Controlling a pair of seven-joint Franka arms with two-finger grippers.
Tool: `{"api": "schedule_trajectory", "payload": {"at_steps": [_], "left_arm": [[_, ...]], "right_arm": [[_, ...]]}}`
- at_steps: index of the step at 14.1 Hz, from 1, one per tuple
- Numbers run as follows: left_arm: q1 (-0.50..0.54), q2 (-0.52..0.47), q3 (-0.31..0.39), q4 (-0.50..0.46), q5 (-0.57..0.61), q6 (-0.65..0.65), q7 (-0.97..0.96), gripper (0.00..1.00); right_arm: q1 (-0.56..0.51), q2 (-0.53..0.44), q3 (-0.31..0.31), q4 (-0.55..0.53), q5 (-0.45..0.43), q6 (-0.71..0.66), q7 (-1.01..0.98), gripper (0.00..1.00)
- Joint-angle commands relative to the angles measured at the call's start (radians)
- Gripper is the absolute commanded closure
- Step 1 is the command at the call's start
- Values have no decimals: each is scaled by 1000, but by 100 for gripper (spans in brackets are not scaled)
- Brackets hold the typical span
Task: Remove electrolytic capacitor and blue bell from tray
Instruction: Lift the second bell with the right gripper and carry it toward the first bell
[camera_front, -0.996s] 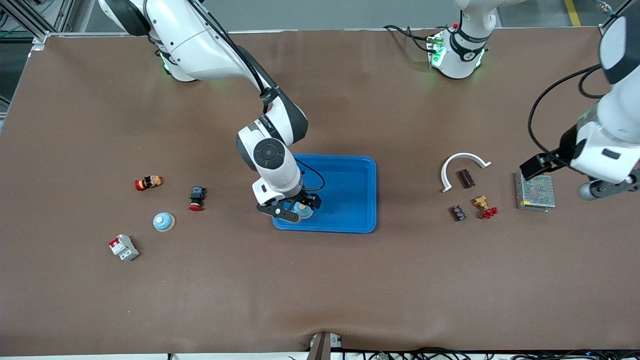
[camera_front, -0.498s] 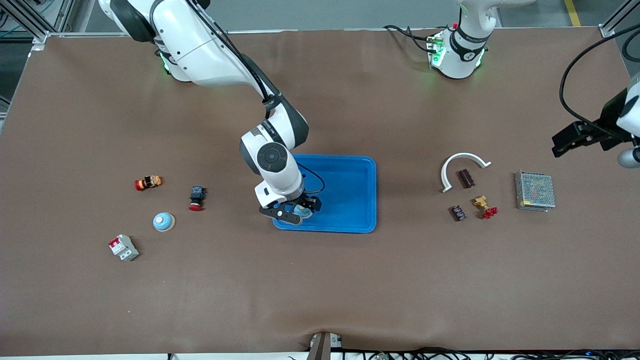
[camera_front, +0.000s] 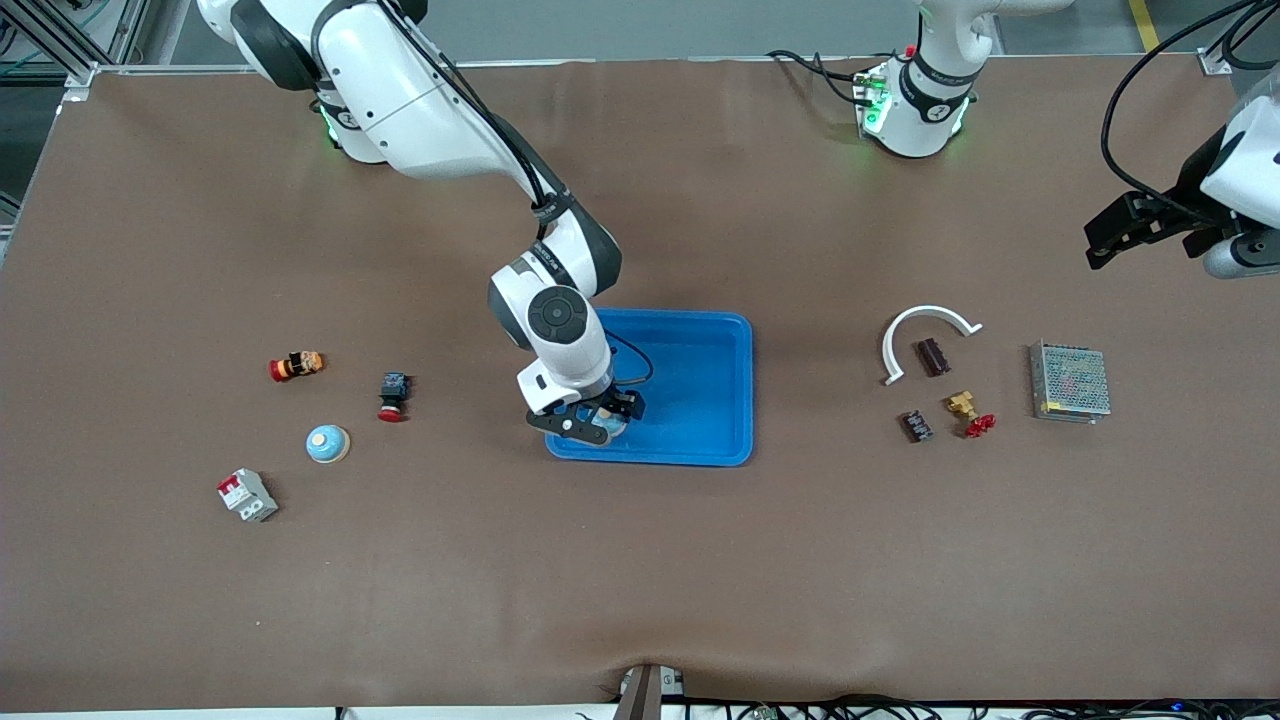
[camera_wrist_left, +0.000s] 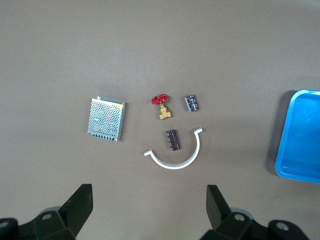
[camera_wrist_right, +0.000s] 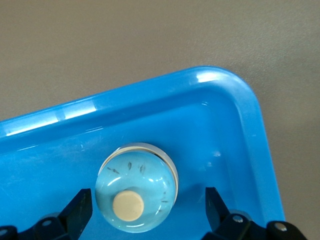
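Light-blue domed bell sat in the blue plastic tray, right tool released astride it; left tool, spread wide, had risen away from the mesh-covered metal box.

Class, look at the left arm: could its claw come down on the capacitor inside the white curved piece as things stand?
Probably yes: the left claw is open above the table, and the capacitor lies uncovered inside the white curved piece.

Pale blue bell with cream button in a bright blue tray; brown table.
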Motion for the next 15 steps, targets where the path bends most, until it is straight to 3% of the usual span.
{"api": "schedule_trajectory", "payload": {"at_steps": [1,6,8,12,15], "left_arm": [[2,-24,12,-22,-57,-7,20,0],[16,-13,15,4,-67,-7,14,0],[12,-10,12,15,-65,-7,14,0],[5,-3,12,20,-67,-36,15,0],[-1,14,11,20,-67,-36,15,0]], "right_arm": [[20,16,-10,11,-27,18,45,0],[22,15,-10,11,-26,20,48,3],[20,15,-10,11,-26,20,48,21],[17,10,-10,11,-24,15,45,44],[7,1,-8,18,-23,0,39,46]]}}
